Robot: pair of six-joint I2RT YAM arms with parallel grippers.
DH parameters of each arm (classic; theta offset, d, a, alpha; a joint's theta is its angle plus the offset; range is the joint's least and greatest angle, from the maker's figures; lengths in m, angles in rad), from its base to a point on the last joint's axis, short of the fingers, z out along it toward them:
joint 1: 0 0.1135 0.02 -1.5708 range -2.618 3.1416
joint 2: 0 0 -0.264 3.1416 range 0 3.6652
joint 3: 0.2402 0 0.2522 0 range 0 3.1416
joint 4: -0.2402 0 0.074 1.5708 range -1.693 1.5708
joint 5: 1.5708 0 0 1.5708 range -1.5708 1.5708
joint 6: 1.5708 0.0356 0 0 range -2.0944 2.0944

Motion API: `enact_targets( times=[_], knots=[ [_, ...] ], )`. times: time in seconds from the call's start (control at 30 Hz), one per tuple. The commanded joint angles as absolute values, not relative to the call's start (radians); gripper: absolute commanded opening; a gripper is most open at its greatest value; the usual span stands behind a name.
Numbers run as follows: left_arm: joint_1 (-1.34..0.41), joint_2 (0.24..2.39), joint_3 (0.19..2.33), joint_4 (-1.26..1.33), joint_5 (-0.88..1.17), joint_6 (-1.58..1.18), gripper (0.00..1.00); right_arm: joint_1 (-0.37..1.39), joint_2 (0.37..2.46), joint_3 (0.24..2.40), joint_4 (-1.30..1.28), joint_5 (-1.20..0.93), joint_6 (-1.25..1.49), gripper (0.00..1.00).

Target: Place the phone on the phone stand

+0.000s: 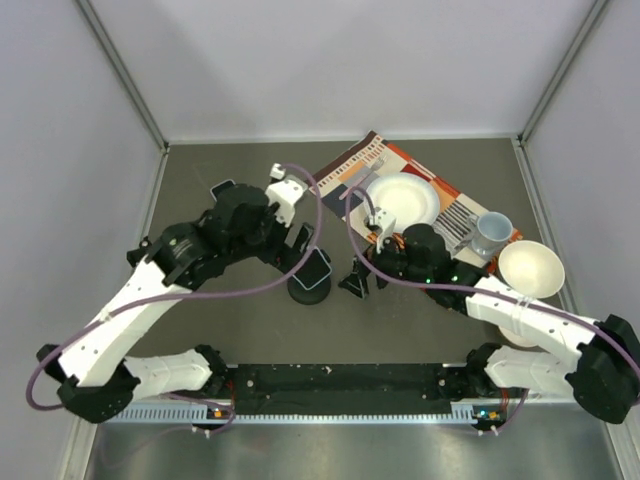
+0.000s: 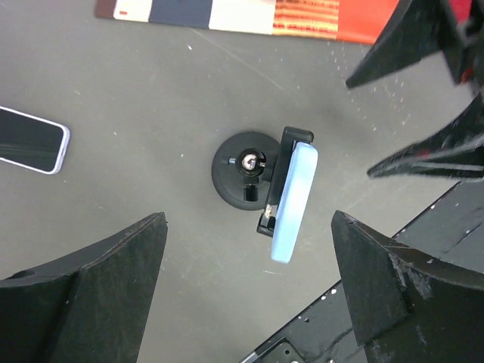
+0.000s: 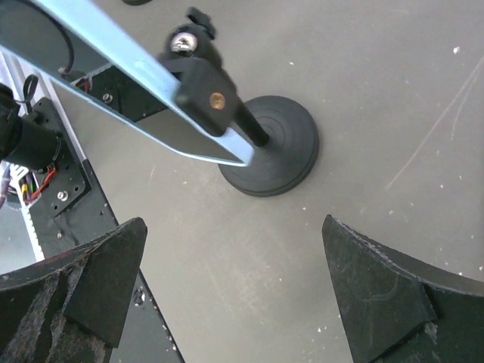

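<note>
A light blue phone [image 1: 317, 267] sits in the clamp of the black phone stand [image 1: 309, 291], tilted, at the table's middle. In the left wrist view the phone [image 2: 293, 200] shows edge-on beside the stand's round base [image 2: 240, 178]. In the right wrist view the phone [image 3: 128, 53] is held by the clamp [image 3: 208, 94] above the base [image 3: 276, 147]. My left gripper [image 1: 303, 243] is open and empty just behind the stand; in its own view [image 2: 248, 221] it hangs above it. My right gripper [image 1: 356, 279] is open and empty just right of the stand, touching nothing [image 3: 233, 223].
A second, dark-screened phone [image 2: 30, 140] lies flat on the table left of the stand. A striped placemat [image 1: 365, 160] at the back right carries a white plate [image 1: 402, 200] and a grey cup [image 1: 490, 233]. A white bowl [image 1: 530, 268] stands at the right.
</note>
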State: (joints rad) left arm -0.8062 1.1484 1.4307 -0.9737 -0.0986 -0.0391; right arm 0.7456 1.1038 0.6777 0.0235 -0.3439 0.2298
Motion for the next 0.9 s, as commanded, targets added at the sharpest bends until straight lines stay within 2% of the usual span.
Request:
enact_targets(
  times=[0.0,0.17,0.3,0.4,0.87],
  knots=[
    [-0.801,0.988,1.482,-0.922,-0.161,-0.133,0.95,0.874,1.057,0.776,-0.04,-0.126,0.166,0.99],
    [-0.801,0.764,1.409,-0.891,-0.351,-0.267,0.96,1.084,1.049,0.847,-0.037,0.183,0.091,0.99],
    [-0.801,0.522,1.296,-0.777,-0.367,-0.339,0.99,1.153,1.141,0.964,-0.077,0.268,0.048,0.99],
    [-0.801,0.438,1.232,-0.729,-0.354,-0.36,0.99,1.192,1.213,1.041,-0.101,0.313,0.023,0.99],
    [-0.801,0.456,1.193,-0.715,-0.245,-0.342,0.99,1.302,1.423,1.255,-0.175,0.483,0.032,0.99]
  ],
)
